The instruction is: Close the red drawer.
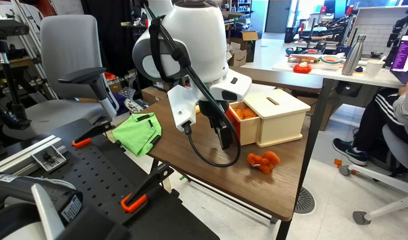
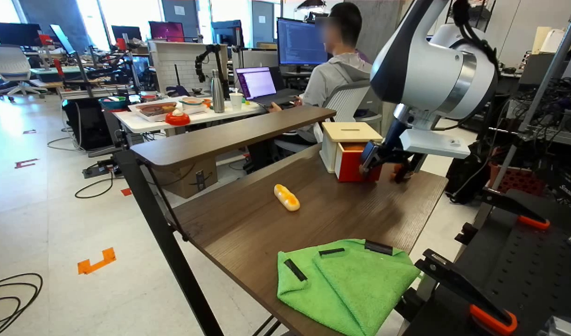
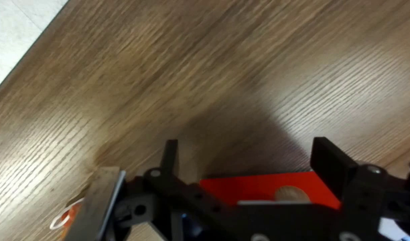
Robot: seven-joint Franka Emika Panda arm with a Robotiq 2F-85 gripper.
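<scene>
The red drawer [image 1: 233, 120] is pulled partly out of the pale beige wooden cabinet [image 1: 280, 125]. Orange items [image 1: 245, 113] lie inside it. Its red front also shows in an exterior view [image 2: 347, 165], next to the cabinet [image 2: 330, 151], and in the wrist view [image 3: 238, 187] with a round wooden knob [image 3: 292, 193]. My gripper [image 3: 246, 144] is open, its fingers spread wide with nothing held between them. In an exterior view the gripper [image 2: 382, 171] is just in front of the drawer front and hides part of it. Whether it touches the front I cannot tell.
An orange-red lumpy toy [image 1: 264, 162] lies on the table [image 1: 204, 166] beside the drawer; it shows partly in the wrist view [image 3: 69, 216]. A yellow oblong piece [image 2: 287, 197] and a green cloth [image 2: 346, 284] lie on the table. A black perforated bench [image 1: 100, 180] with clamps adjoins.
</scene>
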